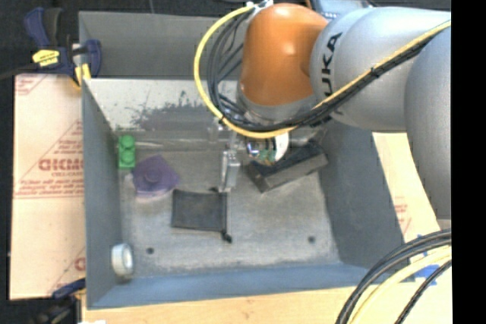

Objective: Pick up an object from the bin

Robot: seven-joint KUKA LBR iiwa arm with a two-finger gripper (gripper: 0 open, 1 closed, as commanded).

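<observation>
Zero lifted: your gripper (pixel 226 177) hangs by the flat black square (pixel 196 210).
Lift undone; its opening you cannot tell.

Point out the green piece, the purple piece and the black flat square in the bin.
green piece (pixel 126 152), camera view, on its middle.
purple piece (pixel 154 177), camera view, on its raised centre.
black flat square (pixel 197 210), camera view, on the middle of its top face.

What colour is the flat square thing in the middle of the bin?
The flat square is black, clearest in the camera view.
</observation>
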